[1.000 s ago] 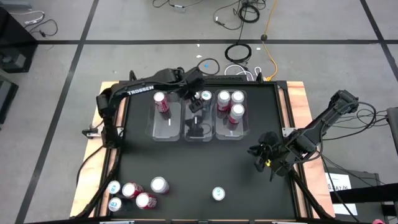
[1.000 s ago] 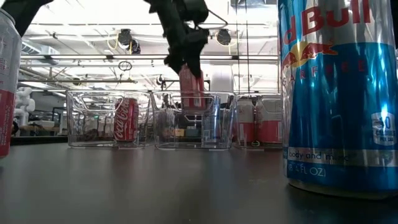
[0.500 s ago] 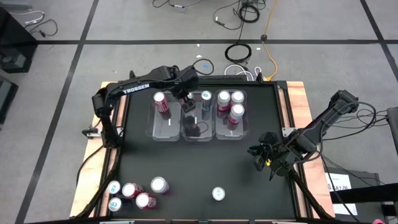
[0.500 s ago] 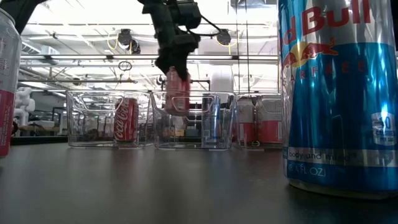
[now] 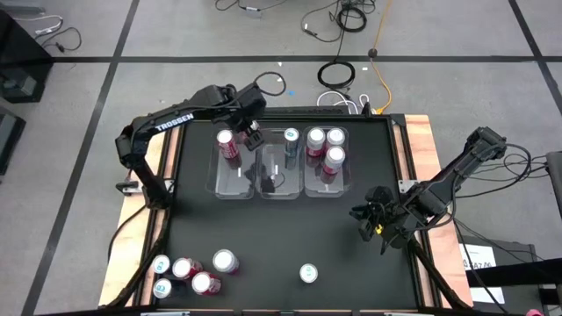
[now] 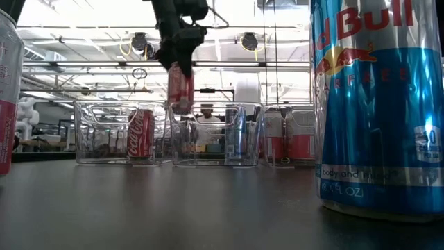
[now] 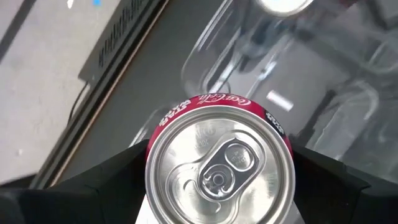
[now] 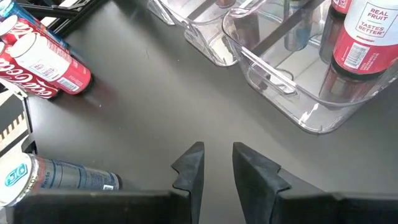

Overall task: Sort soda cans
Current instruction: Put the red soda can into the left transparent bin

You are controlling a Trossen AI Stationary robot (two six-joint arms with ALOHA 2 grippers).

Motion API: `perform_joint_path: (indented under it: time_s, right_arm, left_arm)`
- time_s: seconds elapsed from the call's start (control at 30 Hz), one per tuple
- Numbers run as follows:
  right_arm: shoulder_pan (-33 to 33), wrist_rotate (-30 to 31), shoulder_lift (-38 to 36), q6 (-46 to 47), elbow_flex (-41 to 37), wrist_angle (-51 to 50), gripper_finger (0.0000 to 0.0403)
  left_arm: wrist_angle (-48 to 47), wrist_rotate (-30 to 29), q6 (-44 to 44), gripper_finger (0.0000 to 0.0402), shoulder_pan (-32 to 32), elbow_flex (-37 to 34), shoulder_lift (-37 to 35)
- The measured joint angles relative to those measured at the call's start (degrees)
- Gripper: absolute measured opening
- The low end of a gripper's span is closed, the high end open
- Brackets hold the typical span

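My left gripper [image 5: 253, 139] is shut on a red Coca-Cola soda can [image 6: 180, 87], hanging above the wall between the left clear bin [image 5: 235, 180] and the middle bin [image 5: 279, 186]. The left bin holds one red can [image 5: 226, 145], the middle bin a blue can [image 5: 291, 140], and the right bin [image 5: 327, 184] three cans. Several more cans [image 5: 189, 272] stand or lie at the near left, and a single one [image 5: 308, 274] stands near the front edge. My right gripper [image 8: 216, 165] waits at the table's right side, its fingers close together with nothing between them. My left gripper pinches the red can by its upper side wall [image 7: 153, 134], just under the silver top, one finger [image 7: 106, 186] on each side. The fingers come from above, slanting down. The can hangs below them, nearly upright and clear of the bins.
A tall blue Red Bull can [image 6: 374, 104] stands right in front of the low camera, and another can [image 6: 7, 90] stands at its left edge. Bare black tabletop [image 5: 290, 233] lies between the bins and the near cans. Cables lie on the floor beyond the far edge.
My left gripper has carried the red can up and toward the table's left, from low over the middle bin to above the wall between the left and middle bins. The can has stayed in its hold, roughly upright.
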Motion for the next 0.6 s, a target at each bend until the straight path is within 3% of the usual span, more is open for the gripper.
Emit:
perform_joint_path:
  time_s: [0.17,0.6]
  right_arm:
    - [0.0,0.0,0.0,0.3,0.0,0.1,0.0075]
    - [0.0,0.0,0.0,0.8,0.0,0.2,0.0075]
  left_arm:
    - [0.9,-1.0,0.0,0.0336,2.1,-6.9,0.1]
    - [17.4,-0.5,0.0,0.0321,5.0,-20.0,0.1]
